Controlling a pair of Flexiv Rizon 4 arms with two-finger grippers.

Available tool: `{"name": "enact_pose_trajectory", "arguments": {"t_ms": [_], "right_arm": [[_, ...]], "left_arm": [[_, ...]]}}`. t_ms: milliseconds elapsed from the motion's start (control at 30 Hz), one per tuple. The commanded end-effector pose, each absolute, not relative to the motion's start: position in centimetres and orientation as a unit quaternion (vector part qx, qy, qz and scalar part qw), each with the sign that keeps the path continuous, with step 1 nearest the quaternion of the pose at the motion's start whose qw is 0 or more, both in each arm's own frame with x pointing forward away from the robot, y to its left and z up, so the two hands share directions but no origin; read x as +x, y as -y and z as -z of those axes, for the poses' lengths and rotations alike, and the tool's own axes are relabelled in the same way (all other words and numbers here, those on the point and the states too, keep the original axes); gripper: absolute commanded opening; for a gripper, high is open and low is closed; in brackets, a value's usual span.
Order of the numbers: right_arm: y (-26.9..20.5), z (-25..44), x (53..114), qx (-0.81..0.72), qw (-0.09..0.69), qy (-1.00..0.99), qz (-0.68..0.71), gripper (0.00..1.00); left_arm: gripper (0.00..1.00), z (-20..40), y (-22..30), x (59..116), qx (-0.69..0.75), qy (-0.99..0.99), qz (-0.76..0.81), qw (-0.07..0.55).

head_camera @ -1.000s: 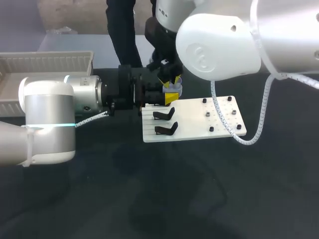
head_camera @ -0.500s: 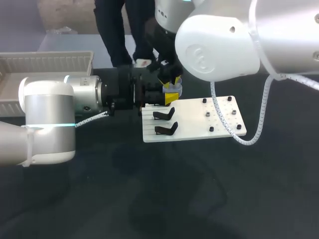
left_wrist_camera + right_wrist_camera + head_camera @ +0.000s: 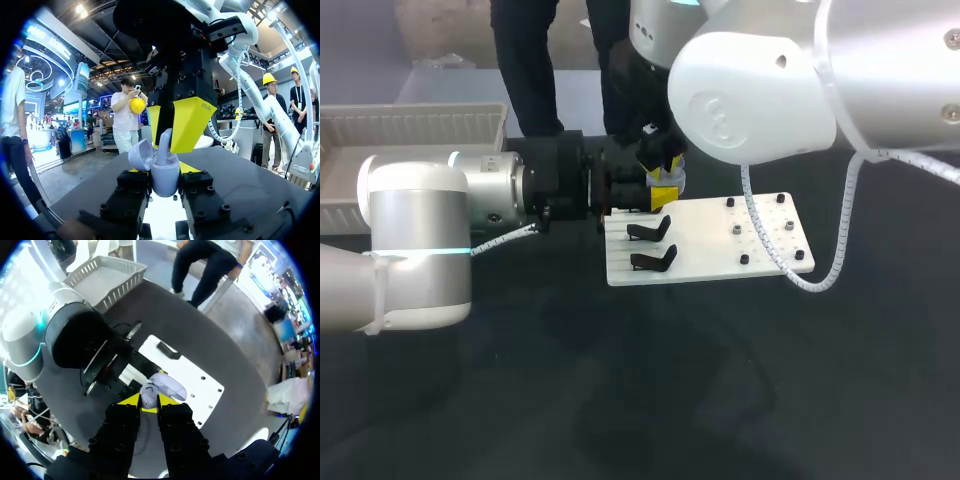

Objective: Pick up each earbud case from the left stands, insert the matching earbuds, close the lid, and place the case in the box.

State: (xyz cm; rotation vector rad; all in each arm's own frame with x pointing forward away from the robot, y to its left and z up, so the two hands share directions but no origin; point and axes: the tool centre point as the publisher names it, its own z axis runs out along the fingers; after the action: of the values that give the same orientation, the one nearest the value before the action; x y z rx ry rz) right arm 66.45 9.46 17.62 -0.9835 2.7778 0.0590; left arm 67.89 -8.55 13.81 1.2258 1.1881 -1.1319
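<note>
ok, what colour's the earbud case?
The earbud case is pale lavender, clearest in the left wrist view.

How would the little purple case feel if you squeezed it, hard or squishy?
Probably hard: the purple case holds its shape pinched in the left hand. It is likely a bit slippery, since its rounded shell looks smooth. Its open lid may swing if bumped.

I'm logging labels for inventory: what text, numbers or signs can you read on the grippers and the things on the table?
Right gripper, yellow fingertip: a small dark print, too small to read.
Case, earbud, board, basket: no text visible.
</note>
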Motion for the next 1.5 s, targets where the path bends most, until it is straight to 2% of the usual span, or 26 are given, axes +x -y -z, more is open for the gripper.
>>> {"name": "enact_pose_trajectory", "arguments": {"t_ms": [33, 1000, 1167, 1500], "right_arm": [[-9.76, -17.55, 66.76, -0.334, 0.092, -0.938, -0.019, 0.0], [-9.57, -17.21, 66.96, -0.343, 0.083, -0.936, -0.004, 0.0], [-9.49, -17.13, 66.93, -0.342, 0.082, -0.936, -0.005, 0.13], [-9.51, -17.04, 66.89, -0.344, 0.08, -0.936, -0.005, 0.27]], "left_arm": [[0.0, -13.73, 8.58, 67.78, 0.51, -0.495, 0.47, 0.524], [0.0, -13.73, 8.58, 67.78, 0.51, -0.495, 0.47, 0.524], [0.0, -13.73, 8.58, 67.78, 0.51, -0.495, 0.47, 0.524], [0.0, -13.73, 8.58, 67.78, 0.51, -0.495, 0.47, 0.524]]}}
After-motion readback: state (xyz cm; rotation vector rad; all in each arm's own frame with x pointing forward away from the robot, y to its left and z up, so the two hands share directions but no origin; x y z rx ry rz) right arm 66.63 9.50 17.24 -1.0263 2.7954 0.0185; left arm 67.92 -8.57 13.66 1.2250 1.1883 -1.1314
